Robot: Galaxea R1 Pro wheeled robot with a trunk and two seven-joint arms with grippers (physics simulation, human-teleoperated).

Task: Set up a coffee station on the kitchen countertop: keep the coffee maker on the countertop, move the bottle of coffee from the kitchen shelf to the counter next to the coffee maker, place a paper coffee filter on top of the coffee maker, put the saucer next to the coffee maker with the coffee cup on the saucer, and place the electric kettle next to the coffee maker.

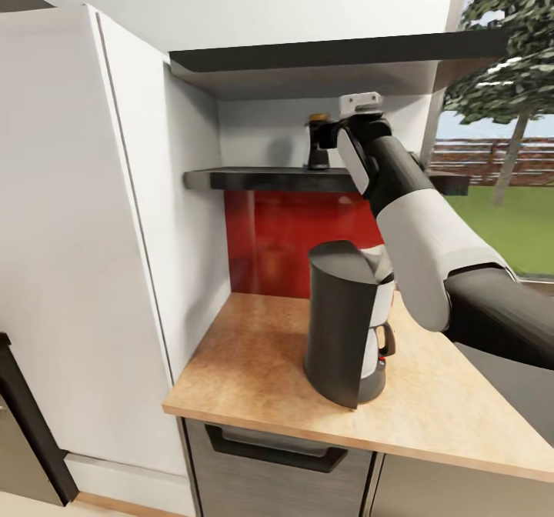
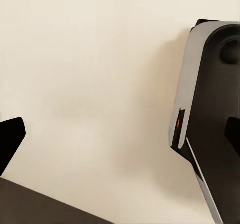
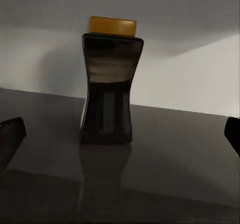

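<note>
The bottle of coffee (image 1: 317, 146), dark glass with an orange cap, stands upright on the dark kitchen shelf (image 1: 254, 179). My right arm reaches up to that shelf, and the right gripper (image 1: 335, 131) sits just right of the bottle. In the right wrist view the bottle (image 3: 111, 84) stands a short way ahead, centred between the spread fingertips (image 3: 11, 136) of the open right gripper (image 3: 120, 139), untouched. The black coffee maker (image 1: 346, 325) stands on the wooden countertop (image 1: 254, 363). The left gripper (image 2: 120, 139) is open and holds nothing, facing a plain cream surface.
A tall white cabinet (image 1: 77, 232) walls off the counter's left side. A second dark shelf (image 1: 323, 59) hangs above the bottle's shelf. A red backsplash (image 1: 285, 240) lies behind the coffee maker. A grey-and-black robot part (image 2: 205, 119) is close beside the left gripper.
</note>
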